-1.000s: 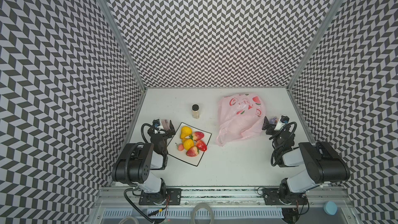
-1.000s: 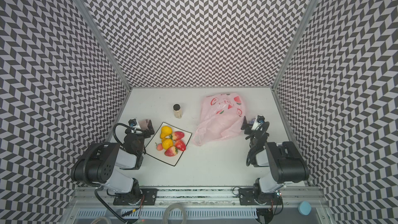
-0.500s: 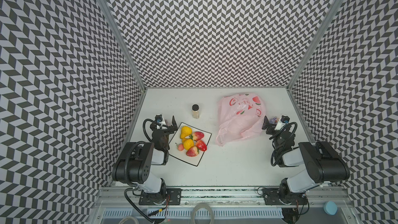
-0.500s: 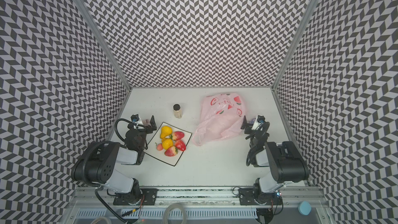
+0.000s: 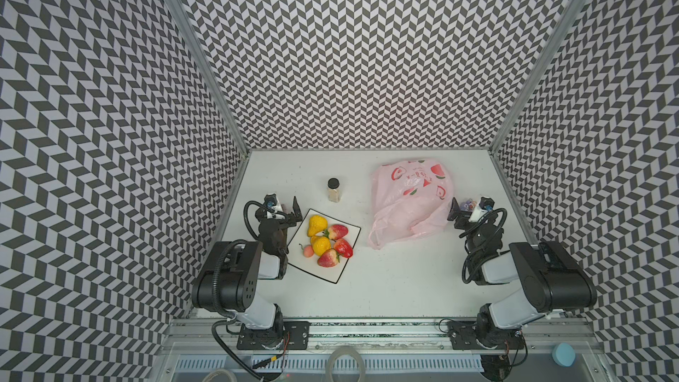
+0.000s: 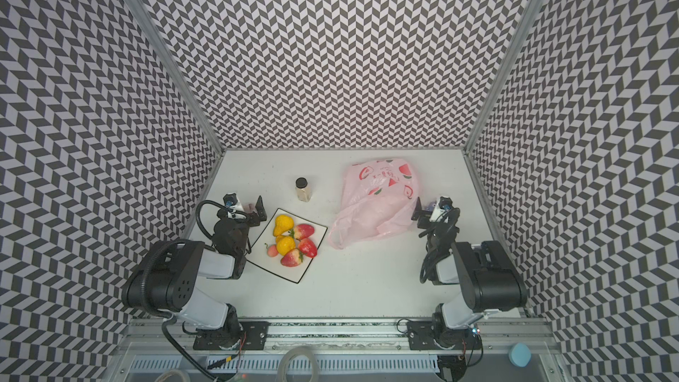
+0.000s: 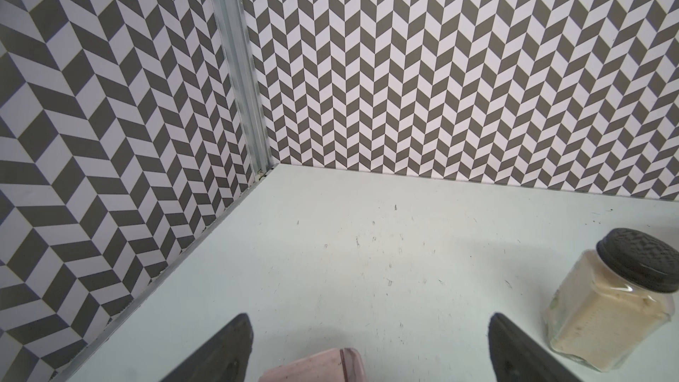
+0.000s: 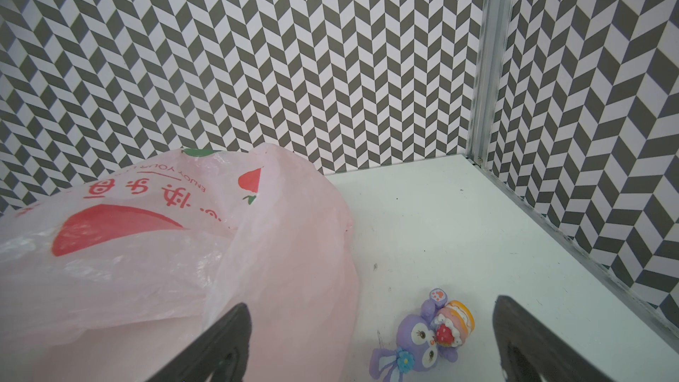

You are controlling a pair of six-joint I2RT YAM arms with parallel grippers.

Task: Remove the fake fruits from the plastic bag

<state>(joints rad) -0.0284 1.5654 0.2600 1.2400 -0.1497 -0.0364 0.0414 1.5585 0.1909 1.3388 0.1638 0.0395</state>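
The fake fruits (image 5: 328, 242) (image 6: 292, 242) lie on a white square plate (image 5: 332, 278) (image 6: 295, 278): yellow ones, red strawberries and a tiny peach-pink ball (image 5: 308, 250). The pale pink plastic bag (image 5: 411, 192) (image 6: 378, 207) (image 8: 147, 251) lies crumpled to the right; what it holds does not show through. My left gripper (image 5: 284, 207) (image 6: 250, 209) (image 7: 368, 325) stands open beside the plate's far left corner. My right gripper (image 5: 469, 208) (image 6: 430, 209) (image 8: 371, 321) stands open at the bag's right side, one finger in front of the bag.
A black-lidded jar of beige powder (image 5: 333, 189) (image 7: 617, 306) stands behind the plate. A small pink block (image 7: 319, 365) lies between the left fingers, touching neither. A purple cartoon figurine (image 8: 422, 336) lies on the table between the right fingers. Patterned walls close three sides.
The left gripper has turned and shifted slightly beside the plate. The right arm, the bag and the fruits have not moved.
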